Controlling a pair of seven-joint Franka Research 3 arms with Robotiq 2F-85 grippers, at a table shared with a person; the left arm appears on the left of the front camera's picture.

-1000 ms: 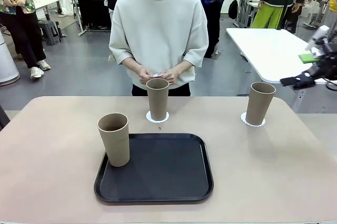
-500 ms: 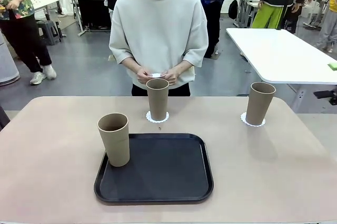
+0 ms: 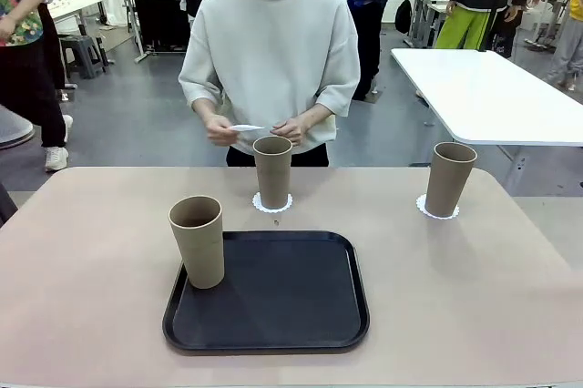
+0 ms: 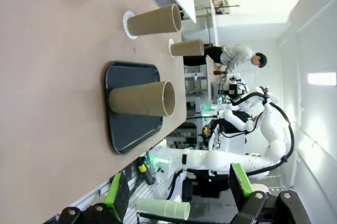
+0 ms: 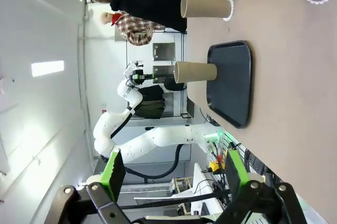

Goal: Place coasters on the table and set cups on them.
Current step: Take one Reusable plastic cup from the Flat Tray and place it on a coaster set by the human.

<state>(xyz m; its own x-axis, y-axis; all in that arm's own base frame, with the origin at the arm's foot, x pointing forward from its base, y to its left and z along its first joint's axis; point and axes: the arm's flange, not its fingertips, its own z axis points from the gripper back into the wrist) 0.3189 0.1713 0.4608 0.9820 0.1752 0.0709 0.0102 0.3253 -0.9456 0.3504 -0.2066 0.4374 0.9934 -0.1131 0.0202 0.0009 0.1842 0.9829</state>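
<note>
While two of the three paper cups already stand on lacy doilies, the job looks roughly two-thirds done. The middle cup (image 3: 272, 172) sits on its doily (image 3: 272, 204) toward the far side of the desk (image 3: 91, 270), just beyond the black tray (image 3: 291, 301). The right-hand cup (image 3: 449, 178) sits on a second doily (image 3: 435, 209) near the far right corner. The third cup (image 3: 198, 242) stands upright inside the tray, against its left side, with no doily under it. The last doily (image 3: 246, 127) is off the desk, held level by one hand (image 3: 219, 130) of the person, the other hand (image 3: 290, 128) close beside it, above and behind the middle cup. What is left, as I judge it, is laying that doily on the desk and moving the third cup onto it. The left tool (image 4: 179, 190) hangs well back from the cups, its fingers spread with nothing between them. The right tool (image 5: 174, 170) is likewise spread and empty, also well apart from the cups.
</note>
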